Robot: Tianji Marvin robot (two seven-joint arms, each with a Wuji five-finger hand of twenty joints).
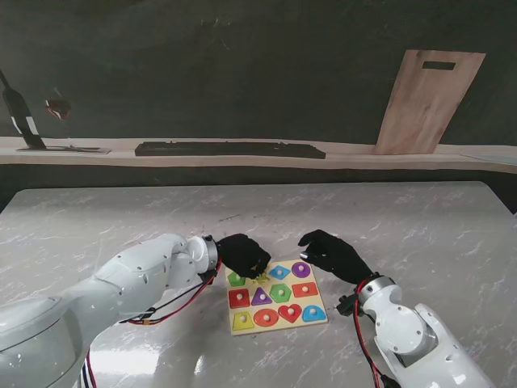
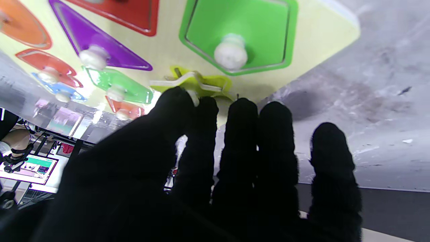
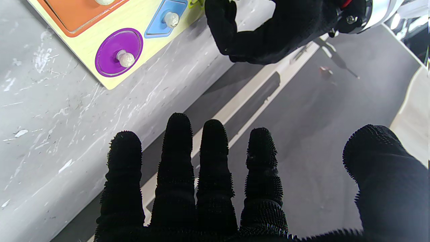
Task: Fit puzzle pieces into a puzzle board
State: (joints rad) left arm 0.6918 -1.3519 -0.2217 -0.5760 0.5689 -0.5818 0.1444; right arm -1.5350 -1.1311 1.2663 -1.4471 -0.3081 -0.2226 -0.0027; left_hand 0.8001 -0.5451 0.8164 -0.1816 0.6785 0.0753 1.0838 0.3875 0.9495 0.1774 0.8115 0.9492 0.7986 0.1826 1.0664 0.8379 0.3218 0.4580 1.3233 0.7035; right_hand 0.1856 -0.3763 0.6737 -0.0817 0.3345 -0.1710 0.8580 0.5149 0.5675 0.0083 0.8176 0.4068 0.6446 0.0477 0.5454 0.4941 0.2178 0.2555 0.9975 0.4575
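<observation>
1. Black-gloved left hand [image 1: 244,255] is at the far left corner of the puzzle board [image 1: 321,314], with its fingers curled down.
2. In the left wrist view, the thumb and first finger [image 2: 205,111] pinch the white knob of a yellow-green piece [image 2: 215,84]. This piece sits tilted at its slot, with one edge raised, so it is not fully in.
3. Just beside these fingertips lies the green pentagon piece [image 2: 255,23], flat in its slot, and the purple triangle piece [image 2: 84,32] is next to it.
4. The right hand [image 1: 333,254] is near the far right corner of the board, holding nothing, with fingers [image 3: 176,158] spread apart.
5. Near the right hand, the purple circle piece [image 3: 111,47] and the blue piece [image 3: 161,25] sit in their slots.
6. The board lies flat on the grey marble table [image 1: 404,218], between the two hands.
</observation>
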